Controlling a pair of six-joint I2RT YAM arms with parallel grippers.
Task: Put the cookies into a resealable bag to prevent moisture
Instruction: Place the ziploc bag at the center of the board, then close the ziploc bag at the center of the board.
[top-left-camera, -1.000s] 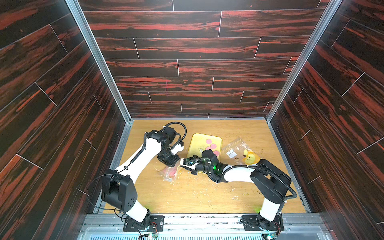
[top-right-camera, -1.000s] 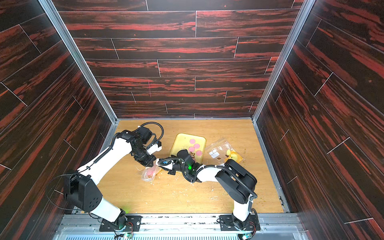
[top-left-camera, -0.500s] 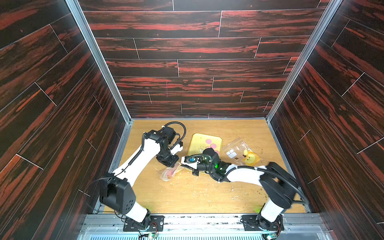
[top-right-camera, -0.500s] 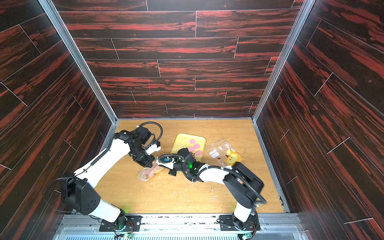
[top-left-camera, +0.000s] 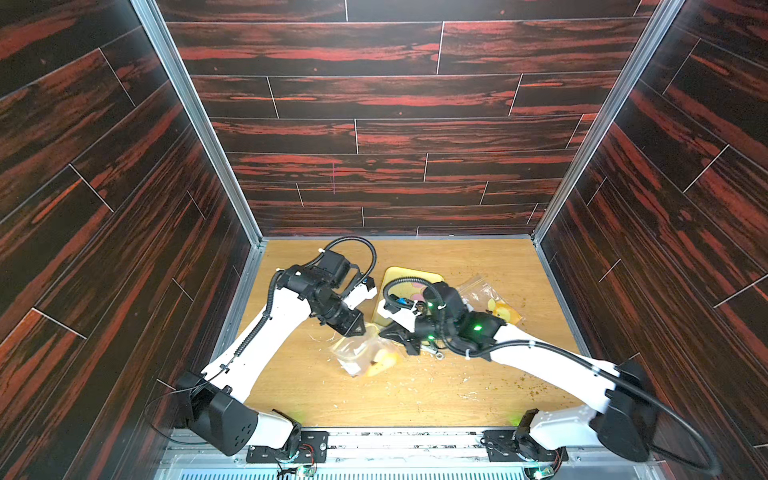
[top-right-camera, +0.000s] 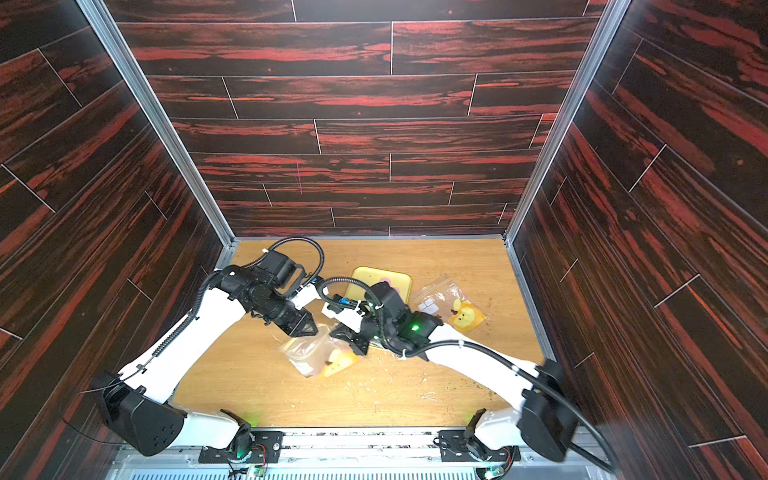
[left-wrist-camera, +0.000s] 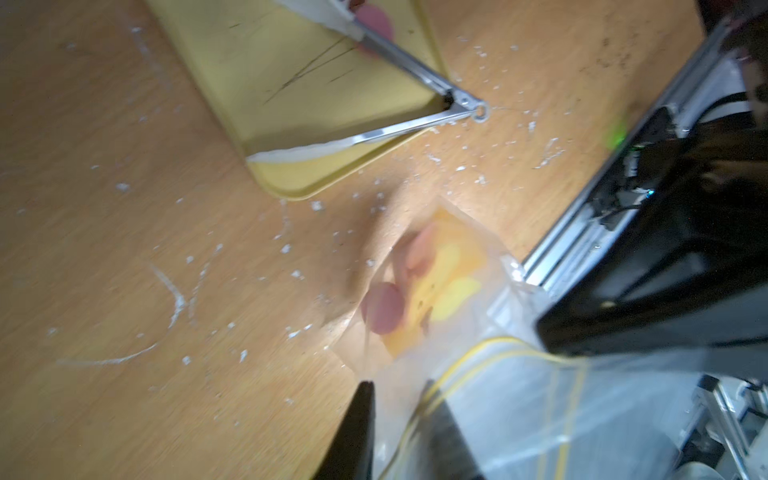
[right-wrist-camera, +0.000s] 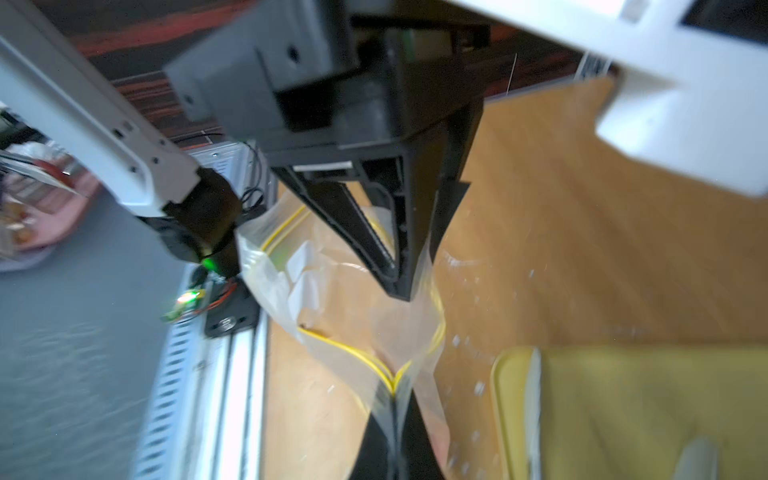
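Left tool easing off the bag rim as the right tool takes hold.

Left tool now stands partly open, with the zip rim of the resealable bag lying loose between its fingers; a second ago it was clamped shut. The bag hangs in the air between the arms, and pink cookies lie inside it beside a yellow piece. Right tool, slightly parted a second ago, is now fully closed on the yellow zip line. Judged: hold of the rim is passing to the right arm, so the mouth should stay up. Further right, the yellow tray carries tongs and at least one unbagged cookie, so filling is judged unfinished. A second bag lies beyond.
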